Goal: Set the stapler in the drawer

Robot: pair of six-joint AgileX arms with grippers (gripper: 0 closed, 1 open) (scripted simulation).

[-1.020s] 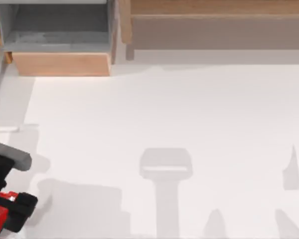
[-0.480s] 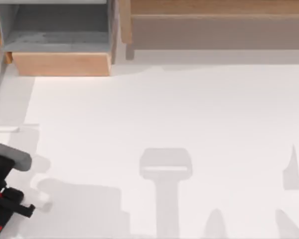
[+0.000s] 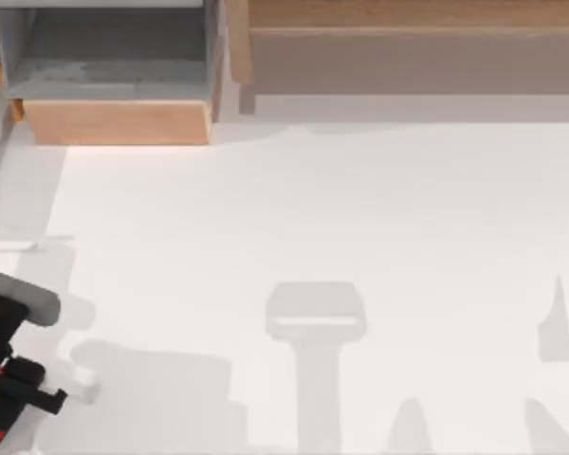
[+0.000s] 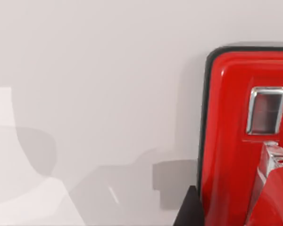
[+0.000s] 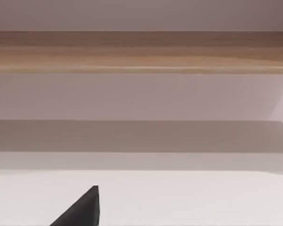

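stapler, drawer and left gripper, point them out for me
stapler (image 4: 228, 141), left wrist view, red top face
drawer (image 3: 119, 121), top view, tan wooden front panel
left gripper (image 3: 24, 391), top view, black fingers at the stapler

White table (image 3: 360, 209), bare across the middle, grey shadows along the near edge, long wooden shelf (image 3: 408, 38) at the far side toward the right, tan top edge, grey-brown face, upright wooden end panel (image 3: 238, 43) at its left end.
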